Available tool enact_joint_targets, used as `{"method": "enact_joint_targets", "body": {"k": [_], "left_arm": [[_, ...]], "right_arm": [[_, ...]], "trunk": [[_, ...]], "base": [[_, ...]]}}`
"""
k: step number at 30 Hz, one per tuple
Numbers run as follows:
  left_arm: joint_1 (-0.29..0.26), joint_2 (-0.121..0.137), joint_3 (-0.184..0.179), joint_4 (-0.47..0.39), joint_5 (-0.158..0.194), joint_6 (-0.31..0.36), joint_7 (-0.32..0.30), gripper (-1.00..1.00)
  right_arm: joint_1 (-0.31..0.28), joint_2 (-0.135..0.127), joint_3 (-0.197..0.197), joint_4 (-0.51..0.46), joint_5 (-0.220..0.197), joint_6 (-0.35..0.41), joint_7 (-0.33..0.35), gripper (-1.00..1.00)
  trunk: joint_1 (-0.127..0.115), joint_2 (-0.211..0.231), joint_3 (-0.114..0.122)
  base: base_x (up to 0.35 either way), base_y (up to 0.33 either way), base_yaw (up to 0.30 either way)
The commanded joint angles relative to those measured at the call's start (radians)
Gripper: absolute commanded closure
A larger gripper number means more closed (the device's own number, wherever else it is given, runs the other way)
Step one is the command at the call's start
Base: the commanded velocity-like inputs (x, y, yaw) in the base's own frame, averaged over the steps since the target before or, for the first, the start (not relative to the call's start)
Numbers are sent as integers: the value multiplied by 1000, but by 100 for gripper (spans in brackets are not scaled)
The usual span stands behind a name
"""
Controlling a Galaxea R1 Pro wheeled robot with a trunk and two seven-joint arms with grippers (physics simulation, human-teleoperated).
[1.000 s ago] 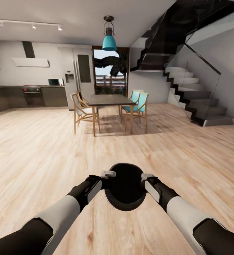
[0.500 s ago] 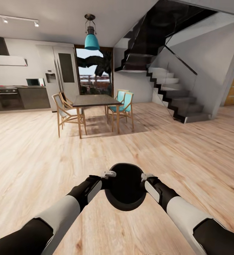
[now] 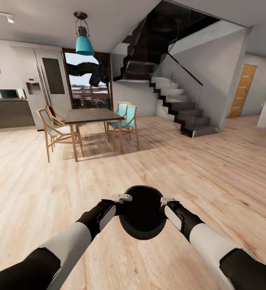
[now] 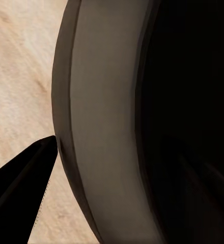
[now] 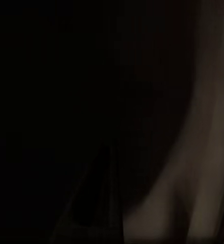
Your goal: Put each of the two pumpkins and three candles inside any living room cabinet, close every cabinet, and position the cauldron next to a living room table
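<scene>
Wooden floor point(image 3: 213, 169) ahead lies open; dining table point(image 3: 93, 116), stairs point(image 3: 181, 108) stand far.

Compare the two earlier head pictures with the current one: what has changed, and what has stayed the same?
The whole view has swung to the right: the dining table and staircase slid leftward in the picture, and an orange door came into view. That is the camera turning, not the furniture moving. The cauldron stays held between the left gripper and right gripper, in the same pose.
</scene>
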Motion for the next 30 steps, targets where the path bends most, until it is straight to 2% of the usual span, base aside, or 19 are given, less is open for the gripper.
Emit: {"method": "enact_joint_targets", "body": {"k": [1, 15, 30], "left_arm": [[-1, 2, -9, -15, 8, -17, 7, 100], [-1, 2, -9, -15, 8, -19, 7, 100], [-1, 2, -9, -15, 8, -19, 7, 100]], "right_arm": [[-1, -5, -1, 2, 20, 8, -13, 100], [-1, -5, -2, 2, 20, 7, -13, 100], [-1, -5, -1, 2, 20, 7, -13, 100]], "trunk": [[0, -1, -1], [0, -1, -1], [0, -1, -1]], "base": [[155, 254, -267], [195, 219, -267], [11, 9, -268]]}}
